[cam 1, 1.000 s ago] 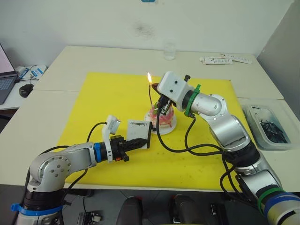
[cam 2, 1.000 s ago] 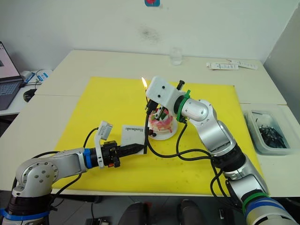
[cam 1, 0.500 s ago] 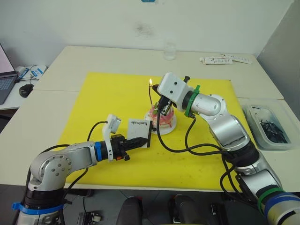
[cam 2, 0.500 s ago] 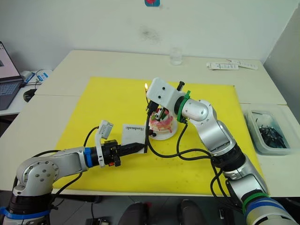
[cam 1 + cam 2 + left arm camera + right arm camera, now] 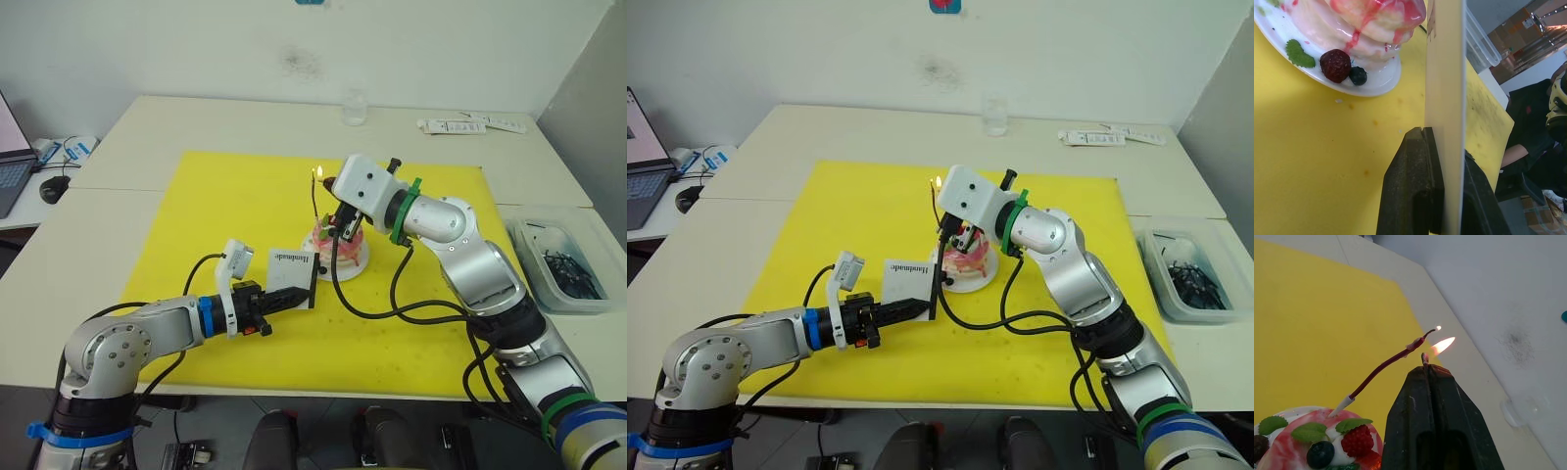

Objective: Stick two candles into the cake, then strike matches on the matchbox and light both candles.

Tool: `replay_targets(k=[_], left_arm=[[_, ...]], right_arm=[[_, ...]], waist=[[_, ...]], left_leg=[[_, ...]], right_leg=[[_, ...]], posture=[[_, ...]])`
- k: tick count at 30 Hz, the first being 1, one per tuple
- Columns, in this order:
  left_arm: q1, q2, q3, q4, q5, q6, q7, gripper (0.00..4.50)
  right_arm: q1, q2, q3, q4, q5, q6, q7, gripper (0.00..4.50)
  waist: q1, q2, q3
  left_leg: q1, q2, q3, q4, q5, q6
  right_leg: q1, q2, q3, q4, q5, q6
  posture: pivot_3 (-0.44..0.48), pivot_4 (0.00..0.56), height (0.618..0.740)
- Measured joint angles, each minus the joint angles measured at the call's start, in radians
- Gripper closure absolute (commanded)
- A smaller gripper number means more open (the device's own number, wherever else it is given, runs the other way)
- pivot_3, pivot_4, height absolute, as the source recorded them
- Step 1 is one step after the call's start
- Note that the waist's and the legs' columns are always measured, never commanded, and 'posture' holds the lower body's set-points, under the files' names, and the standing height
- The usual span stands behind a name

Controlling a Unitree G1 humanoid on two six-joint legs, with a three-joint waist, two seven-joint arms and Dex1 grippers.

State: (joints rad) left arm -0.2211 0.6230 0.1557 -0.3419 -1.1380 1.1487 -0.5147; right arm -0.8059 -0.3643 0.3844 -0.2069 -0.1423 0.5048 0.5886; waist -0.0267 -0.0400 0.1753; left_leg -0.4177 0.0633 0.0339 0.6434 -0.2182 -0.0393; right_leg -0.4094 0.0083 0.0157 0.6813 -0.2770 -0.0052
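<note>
The pink-and-white cake (image 5: 339, 247) sits on its white plate (image 5: 355, 264) on the yellow mat. One thin reddish candle (image 5: 1385, 365) stands tilted in it, with a small flame at its tip. My right gripper (image 5: 1426, 368) hovers just over the cake, shut on a short burning match (image 5: 1424, 357) whose flame is beside the candle's tip. To the cake's left, my left gripper (image 5: 281, 301) is shut on the white matchbox (image 5: 293, 274), holding it upright on the mat. In the left wrist view the matchbox (image 5: 1445, 98) is edge-on between the fingers (image 5: 1411, 186).
The yellow mat (image 5: 235, 206) covers the middle of the table. A clear glass (image 5: 354, 106) and white packets (image 5: 470, 124) lie at the far edge. A plastic bin (image 5: 566, 262) of dark bits stands at the right. A mouse (image 5: 54, 188) lies on the far left.
The flame at the candle's tip has shrunk from a tall one to a small one. My right gripper has shifted slightly to the right. The left arm has not moved.
</note>
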Motion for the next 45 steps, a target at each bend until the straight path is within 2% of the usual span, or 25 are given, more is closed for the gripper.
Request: replay_targets(k=[17,25,31,37,41,45], left_arm=[[0.000,-0.014,-0.012,0.000,0.000,0.001,0.001,4.50],[-0.007,-0.037,-0.016,0.000,0.000,0.002,0.004,4.50],[-0.020,-0.041,-0.036,0.001,0.000,0.008,0.001,4.50],[-0.024,-0.047,-0.047,0.004,0.000,0.012,-0.003,4.50],[-0.021,-0.050,-0.064,0.006,0.001,0.016,-0.018,4.50],[-0.019,-0.057,-0.082,0.003,0.002,0.018,-0.024,4.50]], right_arm=[[0.003,0.006,0.009,0.010,-0.034,-0.035,0.020,4.47],[0.079,-0.072,-0.067,-0.160,0.027,0.086,0.096,4.47],[0.236,-0.175,-0.190,-0.423,0.202,0.298,0.199,4.47],[0.383,-0.220,-0.336,-0.599,0.290,0.487,0.174,4.47],[0.535,-0.257,-0.506,-0.614,0.283,0.536,0.113,4.47],[0.623,-0.257,-0.690,-0.548,0.277,0.510,0.051,4.47]], waist=[[0.000,0.000,0.000],[0.001,0.000,0.000],[0.002,0.000,0.000],[0.002,0.000,0.000],[0.002,0.000,0.000],[0.003,0.000,0.000]], left_leg=[[0.000,0.000,0.000,0.000,0.000,0.000],[0.000,0.000,-0.001,0.000,0.000,0.000],[0.000,0.000,-0.001,0.000,0.000,0.000],[0.001,0.000,-0.001,0.000,0.000,0.000],[0.000,-0.002,0.000,0.000,0.000,0.000],[0.001,-0.002,0.000,0.001,0.000,0.000]], right_leg=[[0.000,0.000,0.000,0.000,0.000,0.000],[0.000,0.000,-0.001,0.000,0.000,0.000],[0.001,-0.001,-0.001,0.000,-0.002,0.004],[0.001,0.000,-0.001,0.000,-0.002,0.004],[0.001,-0.001,0.000,-0.001,-0.002,0.004],[0.001,-0.001,0.001,-0.001,-0.002,0.004]], posture=[[0.000,0.150,0.740],[0.000,0.150,0.740],[0.000,0.150,0.740],[0.000,0.150,0.740],[0.000,0.150,0.740],[0.000,0.150,0.740]])
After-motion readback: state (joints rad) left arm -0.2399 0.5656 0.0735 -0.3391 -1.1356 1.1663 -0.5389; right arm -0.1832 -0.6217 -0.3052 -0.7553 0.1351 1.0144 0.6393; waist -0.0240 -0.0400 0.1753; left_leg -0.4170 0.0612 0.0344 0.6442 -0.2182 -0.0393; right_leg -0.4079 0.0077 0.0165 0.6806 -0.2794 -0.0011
